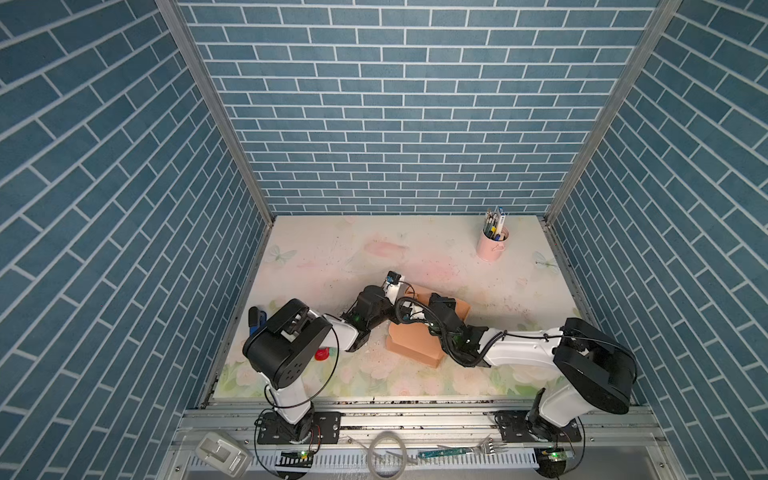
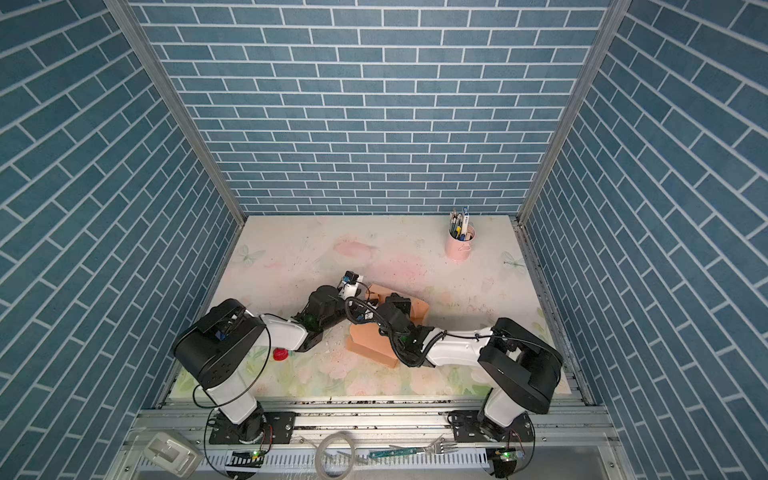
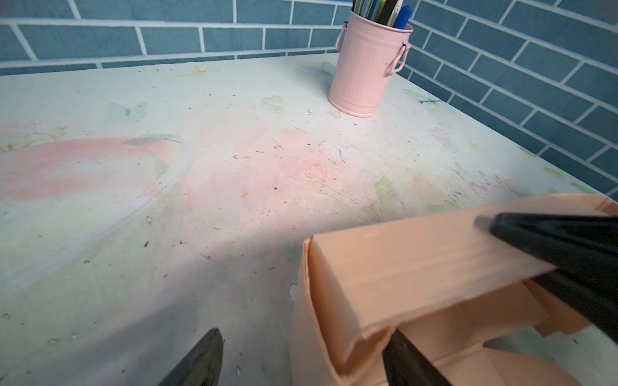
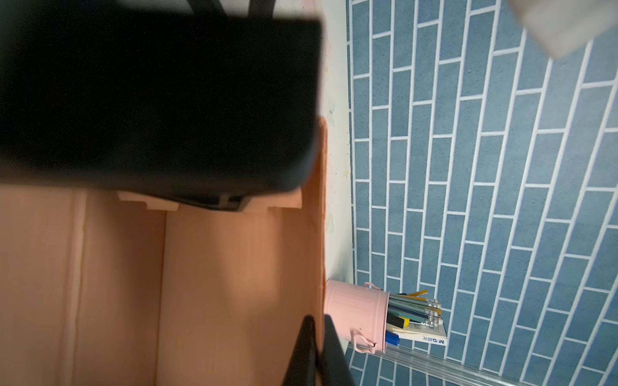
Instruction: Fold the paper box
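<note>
Gotta brace box with right tool pinched shut on its wall, then press folds slowly using wide-open, empty left tool.

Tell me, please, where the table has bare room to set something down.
Bare: the table far left by the back wall, and between pink cup and paper box. Crowded: around the box, under left arm and right arm.
</note>
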